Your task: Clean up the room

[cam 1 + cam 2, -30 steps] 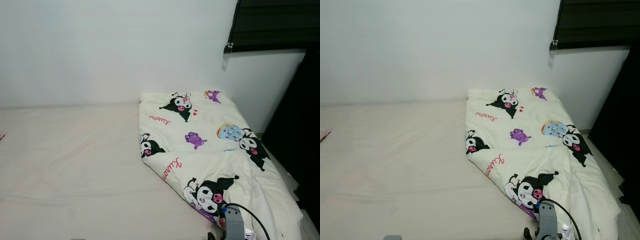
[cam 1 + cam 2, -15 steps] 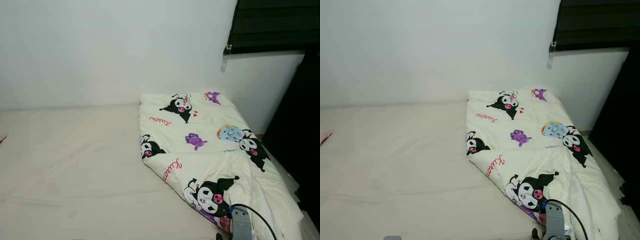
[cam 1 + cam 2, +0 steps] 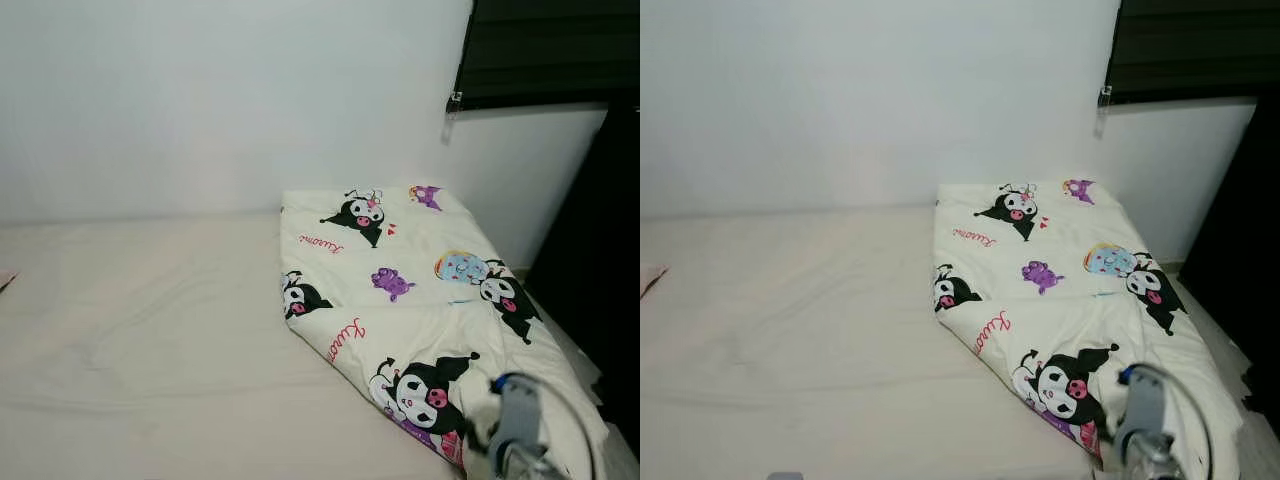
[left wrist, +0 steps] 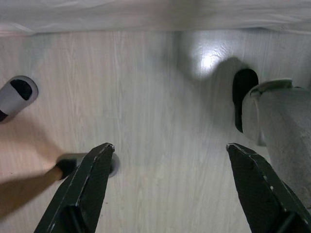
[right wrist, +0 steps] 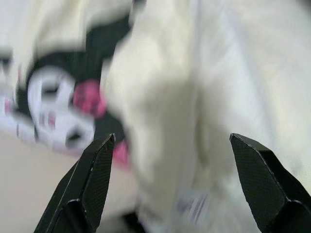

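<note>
A cream quilt printed with black-and-white cartoon figures lies folded on the right part of the bed, its near corner hanging toward the bed's edge. My right arm shows blurred at the bottom right, over that near corner. In the right wrist view my right gripper is open, its fingers spread close above the quilt with one printed figure off to their left. My left gripper hangs open over the pale wooden floor, holding nothing.
A white wall runs behind the bed, with a dark blind at the upper right and a dark surface along the right side. A pinkish item peeks in at the left edge. My own grey leg stands beside the left gripper.
My right arm has shifted to the right and risen a little over the quilt's near corner, and is now blurred. The quilt lies as before.
</note>
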Motion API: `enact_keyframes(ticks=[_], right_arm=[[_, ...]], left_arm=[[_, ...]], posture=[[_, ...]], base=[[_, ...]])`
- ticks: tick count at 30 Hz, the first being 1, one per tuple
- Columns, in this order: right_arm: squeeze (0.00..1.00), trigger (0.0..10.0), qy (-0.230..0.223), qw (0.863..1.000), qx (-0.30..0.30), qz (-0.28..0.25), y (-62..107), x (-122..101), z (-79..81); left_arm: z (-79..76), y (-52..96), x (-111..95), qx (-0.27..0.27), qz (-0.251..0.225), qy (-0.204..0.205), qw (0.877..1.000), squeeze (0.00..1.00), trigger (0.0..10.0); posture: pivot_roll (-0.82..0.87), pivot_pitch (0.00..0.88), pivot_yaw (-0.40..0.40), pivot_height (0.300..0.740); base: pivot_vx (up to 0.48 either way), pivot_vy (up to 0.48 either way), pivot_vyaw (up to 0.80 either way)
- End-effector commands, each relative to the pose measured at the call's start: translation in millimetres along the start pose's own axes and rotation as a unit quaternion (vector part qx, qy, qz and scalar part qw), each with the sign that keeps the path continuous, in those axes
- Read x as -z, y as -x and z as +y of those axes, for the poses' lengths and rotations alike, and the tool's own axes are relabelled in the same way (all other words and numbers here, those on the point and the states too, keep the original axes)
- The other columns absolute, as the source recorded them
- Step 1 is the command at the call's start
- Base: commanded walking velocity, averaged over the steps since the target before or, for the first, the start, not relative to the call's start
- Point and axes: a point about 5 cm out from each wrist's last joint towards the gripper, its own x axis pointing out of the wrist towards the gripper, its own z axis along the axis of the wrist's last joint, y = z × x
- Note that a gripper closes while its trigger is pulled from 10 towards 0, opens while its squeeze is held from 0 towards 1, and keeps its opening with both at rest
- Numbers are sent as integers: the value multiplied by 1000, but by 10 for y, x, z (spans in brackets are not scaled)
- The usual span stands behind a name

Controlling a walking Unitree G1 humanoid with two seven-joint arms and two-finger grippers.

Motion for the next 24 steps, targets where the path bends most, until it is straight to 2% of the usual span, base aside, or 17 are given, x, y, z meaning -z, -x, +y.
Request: enact_keyframes(ticks=[1, 2, 6, 17, 20, 22, 24], right_arm=[[0, 10000, -14, 1000, -1, -3, 0, 9, 34], [0, 10000, -27, 999, 5, -17, -6, -66, -9], [0, 10000, -41, 999, 5, -27, -3, -87, -32], [0, 10000, -36, 999, 8, -39, -12, -171, -45], [0, 10000, -29, 999, 16, -39, -19, -225, -62], [0, 10000, -30, 997, 34, -56, -24, -363, -126], [0, 10000, -32, 997, 39, -60, -23, -396, -146]], left_arm=[[43, 0, -12, -6, -4, -10, 1000, 0, 10000], [71, 0, -28, -8, -8, -16, 1000, 0, 10000], [95, 1, -49, -10, -13, -18, 1000, 0, 10000], [29, 0, -99, -2, -19, -20, 1000, 0, 10000], [20, 1, -147, -5, -32, -1, 999, 0, 10000], [2, 13, -333, 3, -78, 40, 996, 0, 10000], [-9, 20, -396, 11, -95, 53, 994, 0, 10000]], posture=[[-209, 0, 73, 711], [-194, 0, 85, 701], [-179, 0, 81, 681], [-185, 0, 79, 681], [-197, 0, 72, 676], [-210, 0, 76, 661], [-212, 0, 76, 656]], base=[[0, 0, 0], [0, 0, 0], [0, 0, 0], [0, 0, 0], [0, 0, 0], [0, 0, 0], [0, 0, 0]])
